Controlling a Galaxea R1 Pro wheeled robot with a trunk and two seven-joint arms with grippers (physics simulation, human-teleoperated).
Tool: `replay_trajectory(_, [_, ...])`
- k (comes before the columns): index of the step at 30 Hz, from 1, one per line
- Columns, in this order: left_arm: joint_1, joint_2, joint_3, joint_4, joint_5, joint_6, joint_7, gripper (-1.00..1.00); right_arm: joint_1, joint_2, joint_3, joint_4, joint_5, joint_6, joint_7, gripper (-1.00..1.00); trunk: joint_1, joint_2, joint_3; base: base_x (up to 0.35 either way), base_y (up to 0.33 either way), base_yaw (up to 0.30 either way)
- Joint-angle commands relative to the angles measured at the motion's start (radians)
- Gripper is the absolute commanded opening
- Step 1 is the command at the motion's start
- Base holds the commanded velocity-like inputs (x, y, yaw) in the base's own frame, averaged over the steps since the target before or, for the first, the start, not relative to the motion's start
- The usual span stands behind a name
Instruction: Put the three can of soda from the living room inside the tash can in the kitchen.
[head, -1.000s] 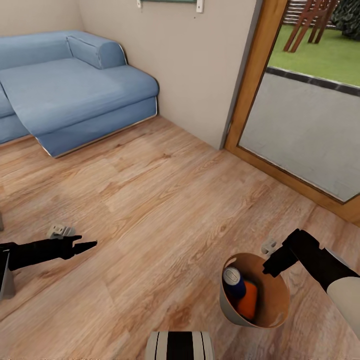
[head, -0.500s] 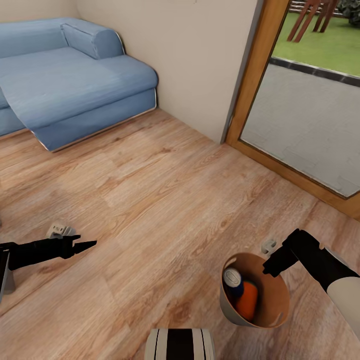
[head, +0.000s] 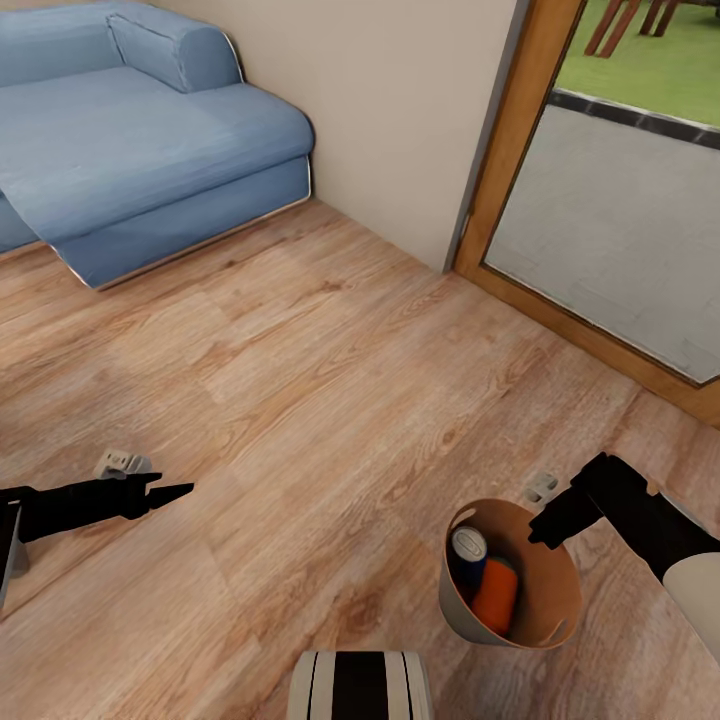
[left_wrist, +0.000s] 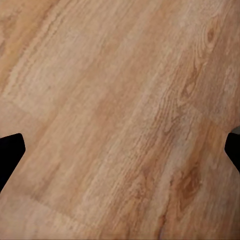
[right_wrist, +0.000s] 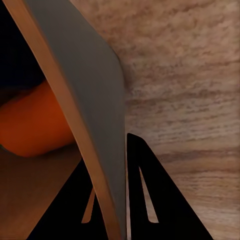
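Note:
The tash can (head: 545, 600), brown inside and pale grey outside, hangs tilted just above the wooden floor at my lower right. Inside it lie a blue can of soda (head: 468, 556) with a silvery top and an orange can of soda (head: 497, 596). My right gripper (head: 546, 524) is shut on the bin's rim. In the right wrist view its fingers (right_wrist: 145, 200) pinch the bin wall (right_wrist: 97, 120), with the orange can (right_wrist: 35, 125) showing behind it. My left gripper (head: 168, 490) hovers over bare floor at the left, open and holding nothing, its fingertips (left_wrist: 10, 150) wide apart.
A blue sofa (head: 150, 130) stands at the back left against a beige wall (head: 400, 110). A wood-framed glass door (head: 505, 170) at the right looks out on grey paving (head: 620, 220). Wooden floor (head: 320, 380) stretches ahead. My trunk (head: 360, 686) shows at the bottom edge.
The whole picture has shifted, with sofa and door now higher in the frame, so the camera has moved. Both arms and the held bin keep their places before me.

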Motion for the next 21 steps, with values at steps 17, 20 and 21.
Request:
replay_trajectory(17, [-0.001, 0.0, 0.0, 0.001, -0.001, -0.001, 0.0, 1.0, 0.001, 0.023, -0.003, 0.036, 0.015, -0.021, -0.008, 1.0, 0.001, 0.0, 0.0, 0.0, 0.0, 0.0])
replay_trajectory(20, [-0.001, 0.0, 0.0, 0.002, -0.001, -0.001, 0.0, 1.0, 0.001, 0.023, -0.003, 0.036, 0.015, -0.021, -0.009, 1.0, 0.001, 0.0, 0.0, 0.0, 0.0, 0.0])
replay_trajectory(21, [-0.001, 0.0, 0.0, 0.002, -0.001, -0.001, 0.001, 1.0, 0.001, 0.023, -0.003, 0.036, 0.015, -0.021, -0.008, 1.0, 0.001, 0.0, 0.0, 0.0, 0.0, 0.0])
